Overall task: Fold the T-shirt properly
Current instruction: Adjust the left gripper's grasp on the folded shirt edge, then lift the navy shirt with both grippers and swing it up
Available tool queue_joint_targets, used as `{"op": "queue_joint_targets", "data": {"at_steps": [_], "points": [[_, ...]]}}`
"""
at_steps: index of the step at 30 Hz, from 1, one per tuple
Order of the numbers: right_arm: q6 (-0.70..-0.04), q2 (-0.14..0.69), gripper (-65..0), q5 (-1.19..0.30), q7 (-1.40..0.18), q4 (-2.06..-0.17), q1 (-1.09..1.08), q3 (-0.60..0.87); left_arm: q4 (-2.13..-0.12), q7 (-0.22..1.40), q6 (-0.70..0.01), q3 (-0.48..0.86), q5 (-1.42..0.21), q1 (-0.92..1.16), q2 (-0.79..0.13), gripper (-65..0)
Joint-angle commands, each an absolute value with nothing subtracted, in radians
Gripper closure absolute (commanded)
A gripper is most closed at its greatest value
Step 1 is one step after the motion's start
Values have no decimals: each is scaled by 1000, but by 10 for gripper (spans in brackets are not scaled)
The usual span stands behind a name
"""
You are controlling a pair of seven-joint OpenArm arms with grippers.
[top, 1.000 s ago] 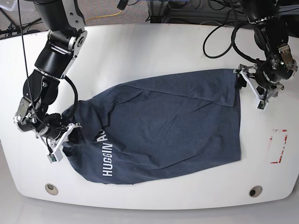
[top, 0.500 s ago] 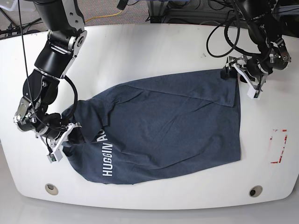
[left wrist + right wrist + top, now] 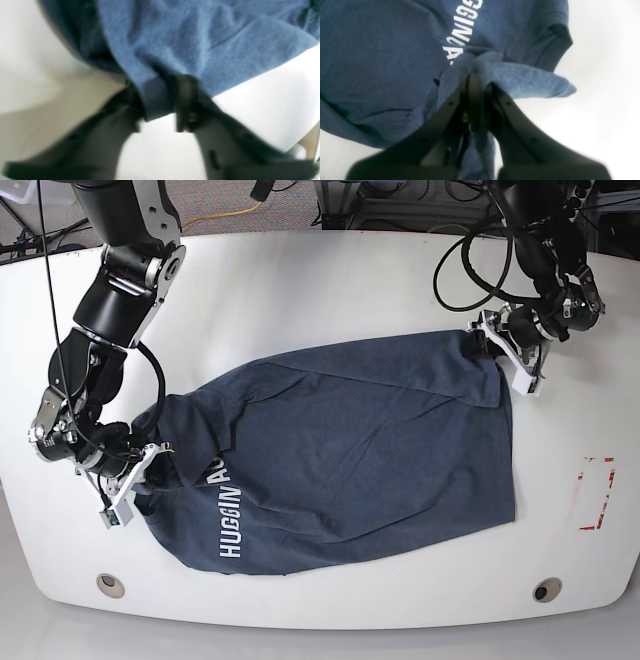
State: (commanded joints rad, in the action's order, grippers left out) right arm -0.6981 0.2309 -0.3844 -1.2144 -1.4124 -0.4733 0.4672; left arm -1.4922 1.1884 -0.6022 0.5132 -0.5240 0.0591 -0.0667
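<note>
The T-shirt point(image 3: 350, 460) lies spread on the white bench point(image 3: 300, 290), printed side up, with a flap turned back at the base view's left so that only the white letters "HUGGIN A" point(image 3: 227, 520) show. The right end effector point(image 3: 135, 478) sits at that left edge, and the right wrist view shows its jaws closed tight on a bunched fold of cloth point(image 3: 480, 65) (the fabric drapes over both fingers). The left end effector point(image 3: 503, 350) is at the shirt's upper corner on the base view's right; in the left wrist view its fingers point(image 3: 185, 100) are partly apart with a hemmed edge of shirt point(image 3: 157, 100) between them, though blur hides whether they pinch it. A red rectangle point(image 3: 597, 494) marks the bench near its edge.
</note>
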Motion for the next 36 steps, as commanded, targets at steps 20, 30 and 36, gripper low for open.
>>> {"op": "queue_joint_targets", "data": {"at_steps": [20, 30, 36], "points": [[-698, 232, 0, -384, -1214, -1475, -432, 469, -1824, 1136, -604, 513, -522, 188, -153, -29], [-698, 242, 0, -372, -1213, -1472, -519, 464, -1860, 1121, -562, 504, -521, 31, -116, 0], [-698, 271, 0, -371, -1213, -1468, -644, 460, -1865, 1158, -533, 470, -519, -162, -108, 0]]}}
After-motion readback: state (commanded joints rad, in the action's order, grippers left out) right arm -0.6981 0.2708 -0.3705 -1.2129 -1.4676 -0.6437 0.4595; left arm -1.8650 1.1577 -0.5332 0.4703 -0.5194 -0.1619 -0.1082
